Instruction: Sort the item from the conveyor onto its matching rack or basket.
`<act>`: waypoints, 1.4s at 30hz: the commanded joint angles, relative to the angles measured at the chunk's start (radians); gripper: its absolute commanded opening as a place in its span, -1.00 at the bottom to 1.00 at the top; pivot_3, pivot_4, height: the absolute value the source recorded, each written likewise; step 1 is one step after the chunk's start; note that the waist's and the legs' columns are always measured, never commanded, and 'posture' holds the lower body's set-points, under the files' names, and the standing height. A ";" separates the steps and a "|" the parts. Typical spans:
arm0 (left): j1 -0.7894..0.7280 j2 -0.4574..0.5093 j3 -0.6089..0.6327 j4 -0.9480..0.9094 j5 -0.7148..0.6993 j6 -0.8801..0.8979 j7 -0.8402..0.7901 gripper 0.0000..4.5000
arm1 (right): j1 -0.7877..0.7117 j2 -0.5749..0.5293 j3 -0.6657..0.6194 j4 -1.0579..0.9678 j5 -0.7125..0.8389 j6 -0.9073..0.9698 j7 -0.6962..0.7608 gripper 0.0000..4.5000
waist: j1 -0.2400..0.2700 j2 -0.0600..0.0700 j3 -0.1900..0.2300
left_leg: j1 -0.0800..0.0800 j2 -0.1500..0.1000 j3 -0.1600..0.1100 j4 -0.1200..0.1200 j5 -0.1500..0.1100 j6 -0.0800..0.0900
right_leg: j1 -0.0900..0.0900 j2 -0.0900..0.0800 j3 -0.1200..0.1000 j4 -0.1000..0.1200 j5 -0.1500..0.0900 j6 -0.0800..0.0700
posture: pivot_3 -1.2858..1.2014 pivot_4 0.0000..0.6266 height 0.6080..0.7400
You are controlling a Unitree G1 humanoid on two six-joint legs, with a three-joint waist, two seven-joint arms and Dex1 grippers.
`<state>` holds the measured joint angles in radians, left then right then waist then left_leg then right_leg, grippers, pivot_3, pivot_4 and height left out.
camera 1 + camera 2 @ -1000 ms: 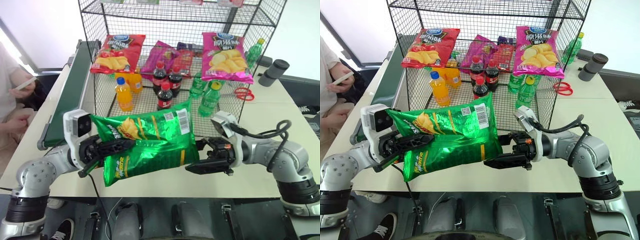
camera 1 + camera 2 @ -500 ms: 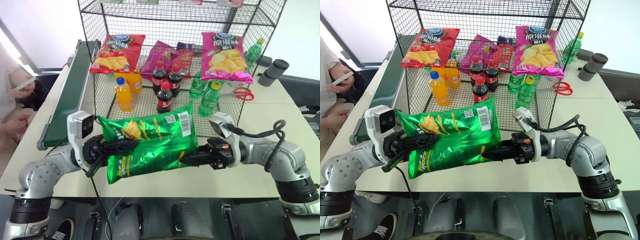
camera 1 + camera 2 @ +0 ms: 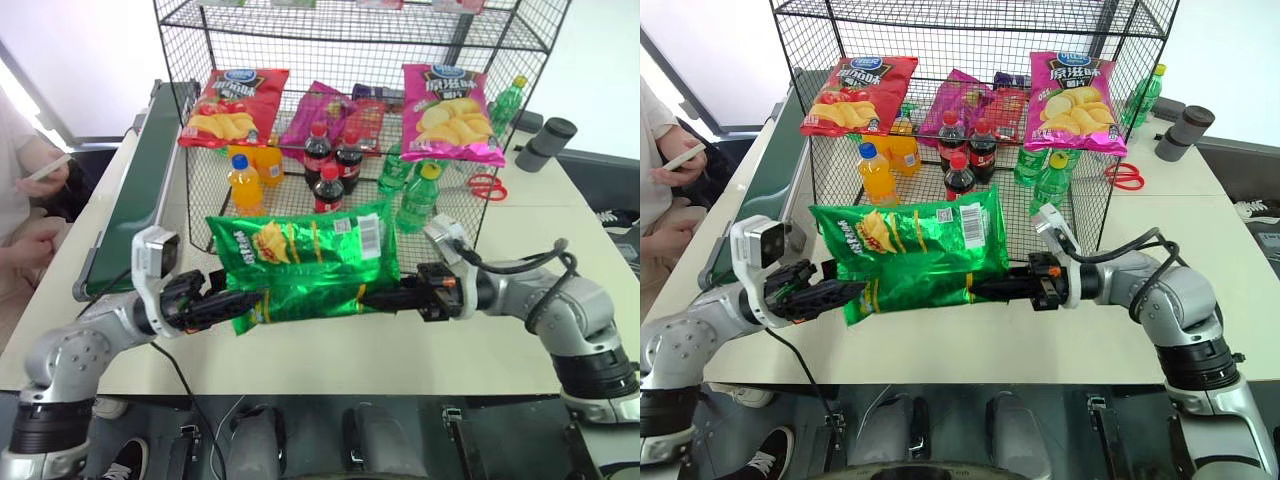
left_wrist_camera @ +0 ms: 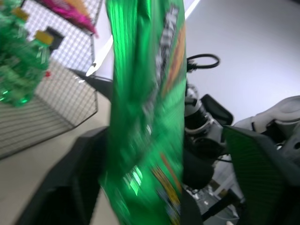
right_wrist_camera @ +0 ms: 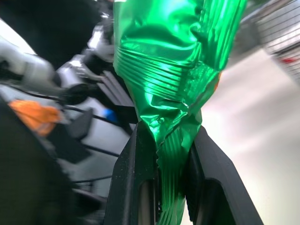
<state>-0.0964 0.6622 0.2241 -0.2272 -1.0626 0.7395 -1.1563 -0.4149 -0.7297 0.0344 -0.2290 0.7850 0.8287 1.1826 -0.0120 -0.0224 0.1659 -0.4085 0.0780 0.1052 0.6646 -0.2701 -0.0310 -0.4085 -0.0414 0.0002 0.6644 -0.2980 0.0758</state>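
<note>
Jaws of the right gripper [image 5: 161, 187] are pinched tight on the crimped side edge of the green crisp bag [image 3: 305, 262], the foil bunched between the two black fingers [image 5: 131, 178]. At the bag's other end the left gripper [image 3: 222, 298] has its jaws spread wide: one finger lies on each side of the foil without pressing it. The bag stretches sideways between the two arms, above the front edge of the pale table [image 3: 420, 350], barcode side facing the camera, just in front of the black wire rack [image 3: 330, 40].

Inside the rack, orange drink bottles [image 3: 246, 186], cola bottles [image 3: 330, 172] and green bottles [image 3: 415, 190] stand on the lower tier; a purple bag leans behind them, and a red crisp bag and a pink crisp bag [image 3: 446, 112] sit higher up. Along the table's left side runs the dark green conveyor [image 3: 140, 190], with a seated person [image 3: 25, 190] beside it. Red scissors [image 3: 486, 186] and a dark cylinder [image 3: 548, 142] lie to the right of the rack.
</note>
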 commanded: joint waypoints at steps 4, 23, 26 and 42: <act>0.062 -0.011 0.104 -0.012 0.106 -0.165 0.027 1.00 | -0.034 -0.008 -0.045 -0.100 -0.264 -0.356 -0.115 -0.93 | -0.002 0.000 0.000 | -0.001 0.000 0.000 0.000 0.000 0.000 | 0.000 -0.001 0.000 0.000 0.000 0.000 | 0.03 -0.52 1.00; -0.070 -0.166 0.081 0.130 0.395 -0.573 0.133 1.00 | -0.104 0.085 -0.085 -0.087 -1.357 -1.125 -0.746 -0.93 | -0.008 0.000 0.000 | 0.001 0.000 0.003 0.000 0.002 -0.004 | -0.001 0.000 0.000 0.001 0.000 0.000 | 0.03 -0.52 1.00; -0.077 -0.170 0.071 0.141 0.441 -0.626 0.144 1.00 | -0.170 0.132 -0.053 -0.066 -1.437 -1.004 -0.761 -0.93 | -0.008 0.000 0.000 | 0.001 0.001 0.003 0.000 0.003 -0.004 | -0.001 0.001 0.000 0.002 0.000 0.000 | 0.03 -0.52 1.00; -0.082 -0.234 0.003 0.146 0.626 -0.832 0.303 1.00 | -0.282 0.335 0.052 0.079 -1.552 -0.610 -0.851 -0.93 | -0.009 0.000 0.000 | -0.001 0.001 0.006 0.000 0.002 -0.004 | -0.002 0.001 0.000 0.002 0.000 0.000 | 0.03 -0.52 1.00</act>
<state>-0.1708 0.4278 0.2275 -0.0463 -0.4459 -0.0640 -0.8637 -0.6689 -0.4055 0.0798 -0.1422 -0.7685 0.1973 0.3596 -0.0208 -0.0224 0.1661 -0.4088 0.0792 0.1110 0.6641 -0.2678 -0.0346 -0.4106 -0.0405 0.0002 0.6665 -0.2978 0.0761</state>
